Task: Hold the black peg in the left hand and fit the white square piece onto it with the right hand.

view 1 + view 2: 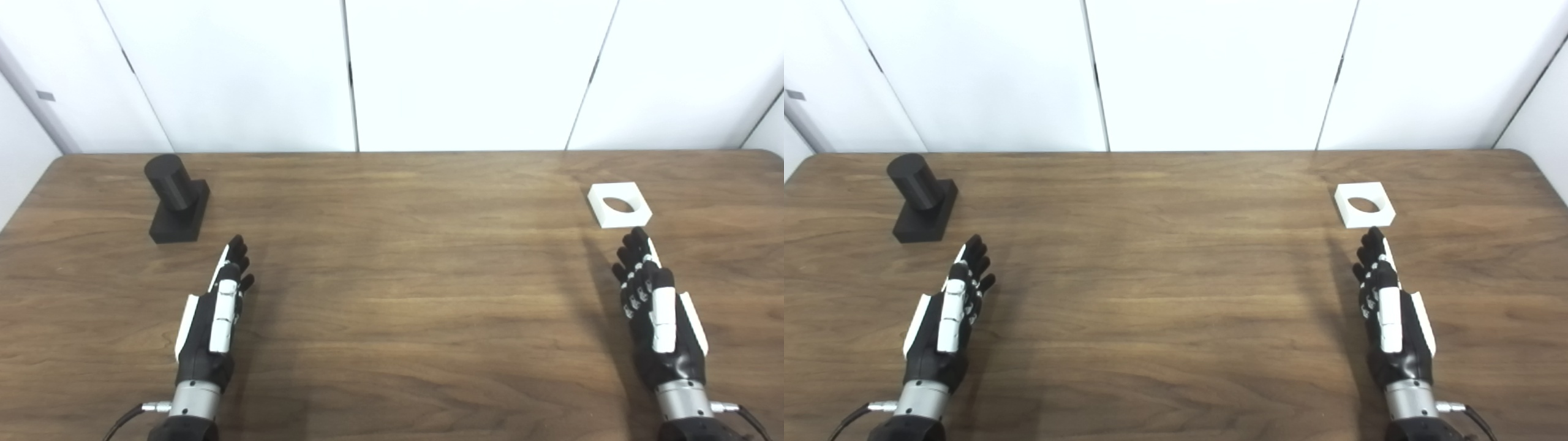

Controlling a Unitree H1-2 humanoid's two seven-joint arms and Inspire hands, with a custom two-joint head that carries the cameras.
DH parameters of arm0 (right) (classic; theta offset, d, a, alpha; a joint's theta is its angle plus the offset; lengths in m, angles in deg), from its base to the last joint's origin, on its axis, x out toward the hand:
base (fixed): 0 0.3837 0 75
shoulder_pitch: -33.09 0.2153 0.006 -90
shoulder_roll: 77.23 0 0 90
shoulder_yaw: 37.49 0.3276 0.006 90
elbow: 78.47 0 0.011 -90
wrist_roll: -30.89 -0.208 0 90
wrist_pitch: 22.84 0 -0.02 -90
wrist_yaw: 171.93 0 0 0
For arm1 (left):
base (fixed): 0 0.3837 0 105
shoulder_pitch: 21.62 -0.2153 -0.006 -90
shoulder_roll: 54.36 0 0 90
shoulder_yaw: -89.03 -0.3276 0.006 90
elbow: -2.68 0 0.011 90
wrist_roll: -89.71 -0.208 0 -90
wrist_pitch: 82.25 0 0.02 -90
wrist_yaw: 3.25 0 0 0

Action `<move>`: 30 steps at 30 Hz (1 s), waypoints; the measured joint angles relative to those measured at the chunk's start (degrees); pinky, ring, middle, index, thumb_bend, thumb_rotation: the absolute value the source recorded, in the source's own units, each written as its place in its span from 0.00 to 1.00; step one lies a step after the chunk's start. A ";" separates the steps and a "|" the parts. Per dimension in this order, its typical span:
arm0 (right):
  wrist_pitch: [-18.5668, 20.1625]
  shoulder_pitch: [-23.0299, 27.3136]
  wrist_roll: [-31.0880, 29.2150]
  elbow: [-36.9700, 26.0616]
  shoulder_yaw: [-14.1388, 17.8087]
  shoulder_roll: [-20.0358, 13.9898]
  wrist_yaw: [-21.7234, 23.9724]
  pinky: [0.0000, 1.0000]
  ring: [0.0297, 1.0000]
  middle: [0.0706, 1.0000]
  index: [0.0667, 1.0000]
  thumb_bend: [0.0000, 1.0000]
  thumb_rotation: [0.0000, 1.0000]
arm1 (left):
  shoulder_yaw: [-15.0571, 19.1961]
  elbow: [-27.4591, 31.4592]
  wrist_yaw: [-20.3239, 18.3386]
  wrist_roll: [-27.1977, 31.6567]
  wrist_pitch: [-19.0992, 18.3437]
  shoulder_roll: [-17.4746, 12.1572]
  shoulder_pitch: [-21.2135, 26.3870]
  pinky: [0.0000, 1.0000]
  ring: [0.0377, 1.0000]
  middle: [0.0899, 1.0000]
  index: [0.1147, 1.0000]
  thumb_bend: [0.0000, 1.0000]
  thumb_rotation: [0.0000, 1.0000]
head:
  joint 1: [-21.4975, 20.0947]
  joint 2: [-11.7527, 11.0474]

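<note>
The left hand point(211, 318) is reaching in from the near left edge, held edge-on above the wooden table point(404, 275), its fingers stretched forward and slightly spread, gripping nothing. Its fingertips are pointing toward the far edge, stopping short of the black peg point(176, 196), which is standing apart from the hand, ahead and a little to the left. The peg is a dark cylinder rising upright from a flat rectangular black base that is sitting directly on the tabletop.

The right hand point(658, 315) is mirroring that pose on the near right side, also turned on edge, fingers extended and loosely apart, holding nothing. Its fingertips are lying just short of the white square piece point(619, 205), with a narrow strip of bare wood showing between them. That piece is lying flat on the table toward the far right, a square block with a round hole through its middle.

The peg and the white piece are sitting well apart, at opposite ends of the table. Behind the table, white wall panels point(471, 73) are closing off the scene.
</note>
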 measured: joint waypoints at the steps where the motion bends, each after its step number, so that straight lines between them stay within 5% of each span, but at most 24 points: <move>1: -0.12 0.00 0.00 0.05 0.01 -0.03 0.07 1.00 1.00 1.00 1.00 0.63 1.00 | -0.05 0.00 0.06 -0.05 0.00 0.01 0.00 0.96 1.00 1.00 1.00 0.61 1.00 | 0.00 0.00; 15: -1.95 0.42 -0.55 1.09 1.49 -0.62 2.05 1.00 1.00 1.00 1.00 0.64 1.00 | -2.84 -0.16 1.11 -3.76 0.50 0.64 0.02 0.89 0.97 1.00 0.99 0.60 1.00 | 10.37 -4.22; 20: -1.76 0.33 -0.70 1.08 2.31 -0.64 2.19 1.00 1.00 1.00 1.00 0.64 1.00 | -3.63 -0.27 2.42 -4.25 0.56 0.89 -0.03 0.89 0.97 0.99 0.98 0.62 1.00 | 14.23 -7.99; 30: -2.62 0.27 0.83 1.42 2.50 -1.29 2.72 0.98 0.98 0.96 1.00 0.71 1.00 | -5.20 -1.96 3.91 -5.70 2.84 1.11 -0.05 0.90 0.98 1.00 0.99 0.60 1.00 | 16.44 -10.90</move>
